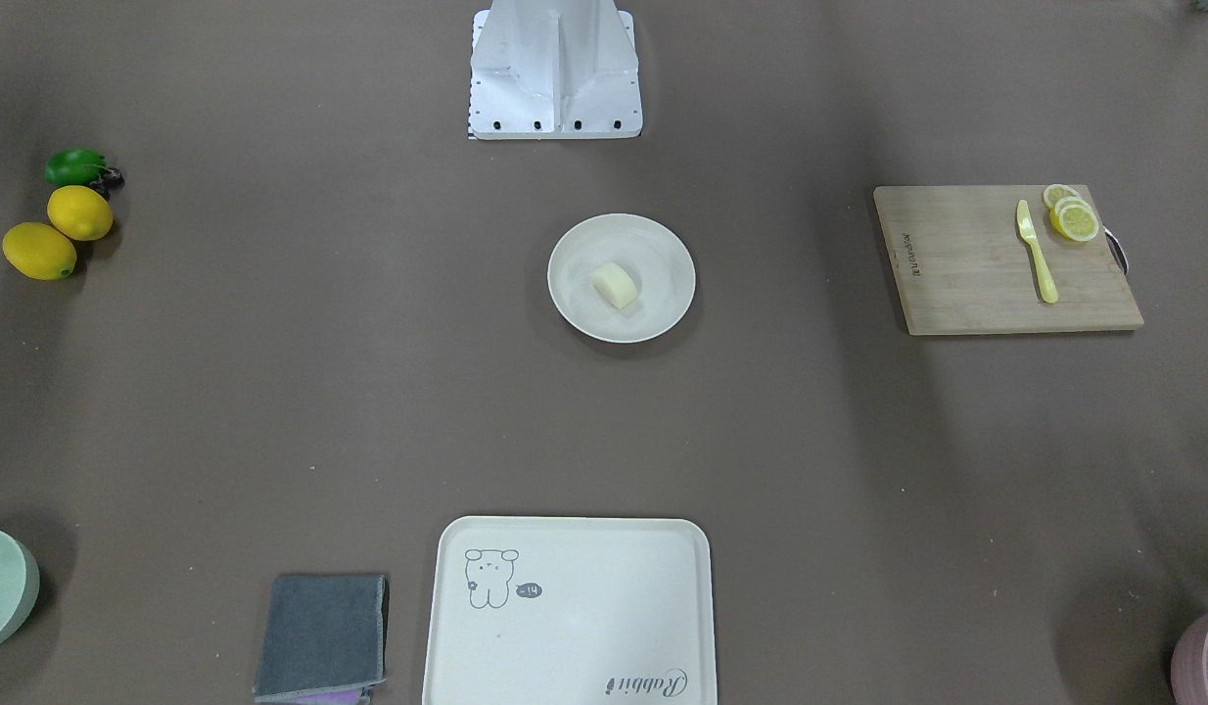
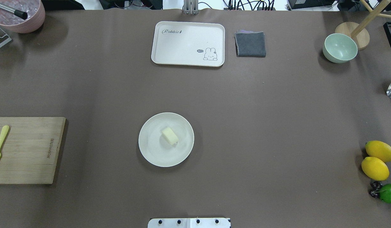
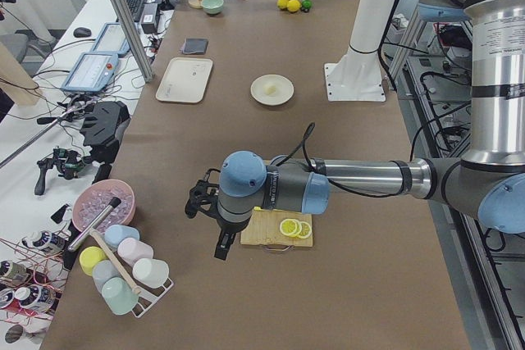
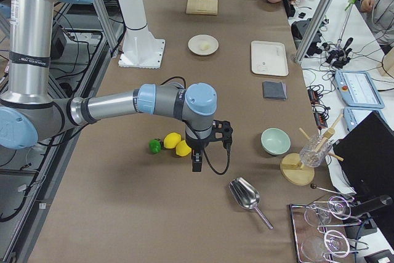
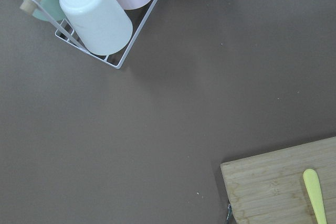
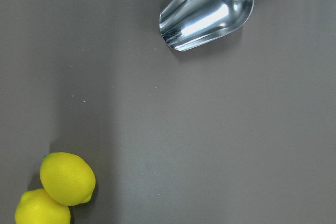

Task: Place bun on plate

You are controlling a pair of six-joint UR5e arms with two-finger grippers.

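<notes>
Lying near the middle of the plate (image 1: 663, 245), the bun (image 1: 615, 285) rests at a slant on the dish, clear of the rim; both fixed table views show this plainly, while the side views reduce it to a pale lump on a far disc. The arms show only in the side views. From the table's left end, the left gripper (image 3: 220, 245) hangs over the cloth just beside the cutting board (image 1: 966, 284), well apart from the plate; its fingers are spread. From the right end, the right gripper (image 4: 197, 165) hangs just beside the lemons (image 1: 61, 230), equally far from the plate, and it is open too. The front-facing camera shows the lemon slices (image 1: 1074, 217) stacked at the board's corner next to the yellow knife (image 1: 1037, 257); the overhead view cuts the board at its edge and shows the knife without the slices. The left wrist camera looks down on one corner of the board, the knife's handle end and a wire rack of cups (image 5: 100, 17). The right wrist camera takes in two lemons and a metal scoop (image 6: 207, 9) on the cloth. At the table's far side from the robot lie the tray (image 1: 584, 607) and, just beside it, a folded grey cloth (image 1: 320, 632).
</notes>
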